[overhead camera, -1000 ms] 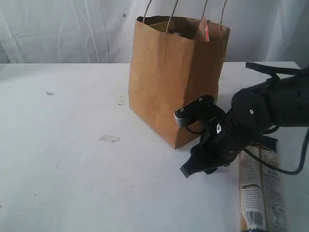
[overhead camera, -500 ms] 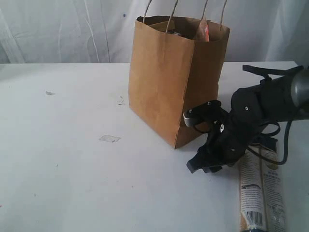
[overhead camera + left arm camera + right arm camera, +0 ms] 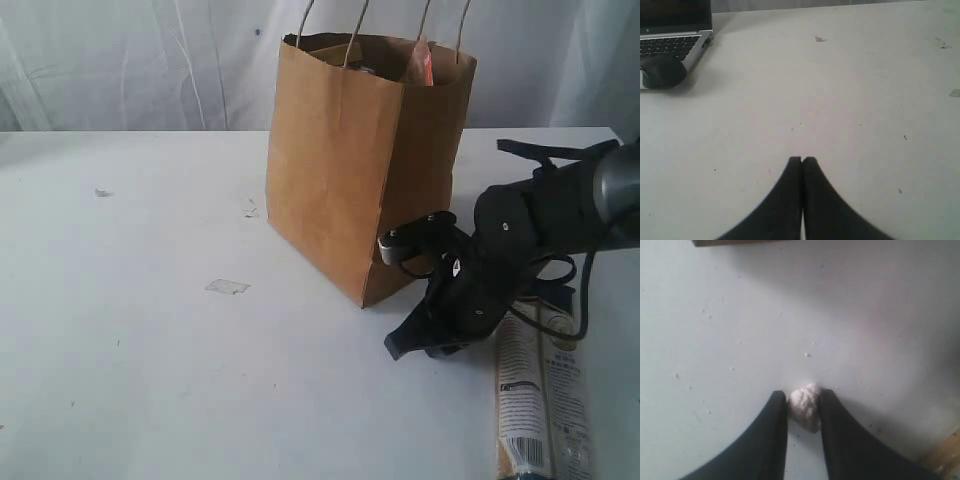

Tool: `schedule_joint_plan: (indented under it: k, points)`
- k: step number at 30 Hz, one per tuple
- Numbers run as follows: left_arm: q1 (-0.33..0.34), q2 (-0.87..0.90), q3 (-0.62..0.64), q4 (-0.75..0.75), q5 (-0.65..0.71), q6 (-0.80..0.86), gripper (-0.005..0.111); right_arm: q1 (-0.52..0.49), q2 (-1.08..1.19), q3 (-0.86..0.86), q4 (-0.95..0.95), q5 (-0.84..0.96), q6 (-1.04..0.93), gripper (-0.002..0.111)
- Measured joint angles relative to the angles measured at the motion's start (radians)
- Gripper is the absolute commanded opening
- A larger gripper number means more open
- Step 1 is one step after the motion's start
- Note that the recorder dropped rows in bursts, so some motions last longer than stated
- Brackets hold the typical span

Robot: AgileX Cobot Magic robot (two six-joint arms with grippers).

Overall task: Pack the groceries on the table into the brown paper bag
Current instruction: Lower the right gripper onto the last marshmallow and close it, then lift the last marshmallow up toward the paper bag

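Observation:
The brown paper bag point(image 3: 350, 170) stands upright at the back middle of the table point(image 3: 150, 350), with an orange-edged pouch point(image 3: 424, 65) poking out of its top. A long beige printed packet point(image 3: 540, 400) lies flat at the front right. My right gripper point(image 3: 402, 347) is low over the table between the bag's near corner and the packet. In the right wrist view its fingers point(image 3: 777, 410) are closed against both sides of a small white crumpled lump point(image 3: 806, 407) on the table. My left gripper point(image 3: 802, 159) is shut and empty over bare table.
A small pale flat scrap point(image 3: 227, 287) lies left of the bag, with specks point(image 3: 102, 192) farther left. The left wrist view shows a laptop point(image 3: 675, 30) and a dark mouse point(image 3: 661, 71). A brown edge point(image 3: 740, 242) shows in the right wrist view.
My right gripper has sunk a little toward the table beside the bag and its jaws have narrowed onto the white lump. The left gripper has not moved.

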Motion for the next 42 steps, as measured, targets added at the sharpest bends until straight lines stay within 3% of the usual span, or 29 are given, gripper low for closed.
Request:
schedule_joint_plan:
  k: [9,19,23,30,35,42]
  points:
    - [0.000,0.000,0.000,0.000,0.000,0.000,0.000,0.036,-0.038,-0.033,0.139,0.044,-0.041,0.001]
    - [0.000,0.000,0.000,0.000,0.000,0.000,0.000,0.247,-0.180,-0.080,0.793,0.423,-0.789,0.001]
    - [0.000,0.000,0.000,0.000,0.000,0.000,0.000,0.301,-0.210,-0.069,0.971,0.530,-0.836,0.001]
    - [0.000,0.000,0.000,0.000,0.000,0.000,0.000,0.385,-0.213,0.051,1.431,0.468,-0.985,0.001]
    - [0.000,0.000,0.000,0.000,0.000,0.000,0.000,0.396,-0.237,0.069,1.630,0.522,-1.057,0.001]
    - [0.000,0.000,0.000,0.000,0.000,0.000,0.000,0.311,-0.409,0.048,1.673,0.576,-1.061,0.001]
